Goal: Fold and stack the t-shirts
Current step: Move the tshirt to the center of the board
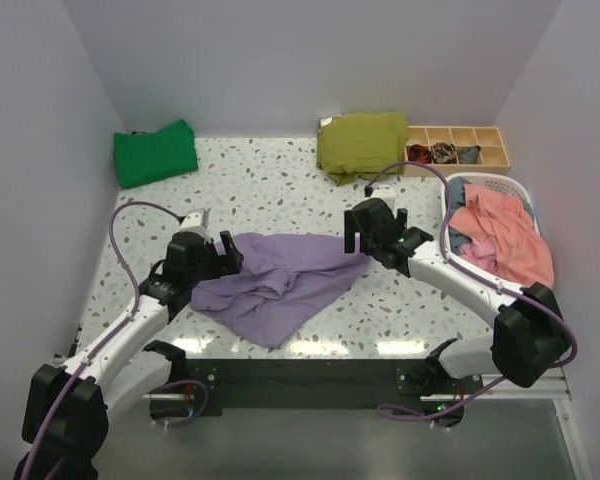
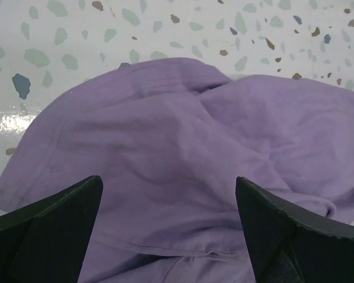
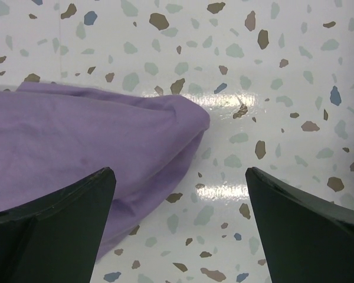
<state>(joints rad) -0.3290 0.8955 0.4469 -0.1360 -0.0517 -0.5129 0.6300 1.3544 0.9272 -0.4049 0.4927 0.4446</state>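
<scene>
We're looking at a white speckled terrazzo table [image 1: 280, 190] boxed in by plain pale walls [image 1: 310, 60], with both arms reaching out from the near edge.

Closest to us, in the middle of the table, lies the crumpled lavender-purple cotton t-shirt [image 1: 280, 285], bunched and wrinkled with one corner trailing towards the near edge. At its left end we have the left gripper [image 1: 225, 255]. From the left wrist view its black fingers [image 2: 53, 224] are spread wide over the purple folds with nothing pinched between them. At the right end we see the right gripper [image 1: 355, 240], its fingers [image 3: 59, 218] also parted. One hangs above the shirt's pointed tip and the other above bare table.

Further back on the right, we spot a white plastic laundry basket [image 1: 500, 185] heaped with pink cloth [image 1: 500, 235].

Along the far wall, a bright green t-shirt [image 1: 155, 153] sits folded in the left corner. An olive-yellow folded garment [image 1: 360, 145] sits right of centre, and just beside it there's a wooden divided tray [image 1: 460, 145] holding small dark items that we can't make out.
</scene>
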